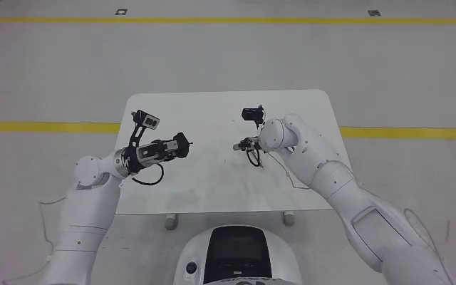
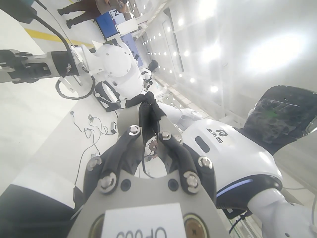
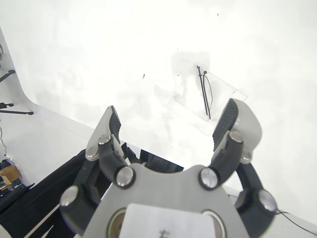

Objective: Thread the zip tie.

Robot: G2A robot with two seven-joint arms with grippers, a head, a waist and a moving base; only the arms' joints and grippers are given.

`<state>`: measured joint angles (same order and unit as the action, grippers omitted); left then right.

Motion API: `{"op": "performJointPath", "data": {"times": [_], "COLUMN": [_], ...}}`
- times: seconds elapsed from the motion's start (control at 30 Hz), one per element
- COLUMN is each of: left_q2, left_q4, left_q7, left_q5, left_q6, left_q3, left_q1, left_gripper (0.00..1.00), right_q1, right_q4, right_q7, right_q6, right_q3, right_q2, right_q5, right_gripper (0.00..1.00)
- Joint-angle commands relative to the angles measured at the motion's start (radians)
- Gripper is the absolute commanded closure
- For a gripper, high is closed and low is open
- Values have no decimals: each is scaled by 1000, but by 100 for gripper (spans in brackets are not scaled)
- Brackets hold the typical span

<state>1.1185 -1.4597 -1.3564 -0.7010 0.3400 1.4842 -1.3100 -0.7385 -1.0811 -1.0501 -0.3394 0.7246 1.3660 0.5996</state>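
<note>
Left wrist view: left gripper is clenched on a thin black strip, taken to be the zip tie. The strip runs back from between the tips toward the palm, over the left half of the table. Right gripper has its fingers released and spread wide, over the table's right half, above a clear tray with two more ties lying side by side. Grippers well apart.

Judged step: lower the open right gripper to the clear tray and pick up a tie. To thread well later, the right gripper should pinch the tail just behind its tip for stiffness, square it to the slot, then feed slowly while the left braces. Head and tail cannot be told apart.
</note>
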Motion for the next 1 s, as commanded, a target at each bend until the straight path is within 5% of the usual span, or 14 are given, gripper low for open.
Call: {"op": "performJointPath", "data": {"times": [0.0,0.2,0.97], "left_q2": [0,0,0], "left_q4": [0,0,0], "left_q7": [0,0,0], "left_q5": [0,0,0], "left_q6": [0,0,0], "left_q3": [0,0,0], "left_q1": [0,0,0], "left_gripper": [100,100,100], "right_q1": [-3,8,18], "right_q4": [0,48,99], "right_q7": [5,-58,-27], "right_q6": [3,69,137], "right_q3": [0,-29,-45], "right_q2": [0,11,20], "right_q5": [1,4,65], "right_gripper": [0,0,0]}}
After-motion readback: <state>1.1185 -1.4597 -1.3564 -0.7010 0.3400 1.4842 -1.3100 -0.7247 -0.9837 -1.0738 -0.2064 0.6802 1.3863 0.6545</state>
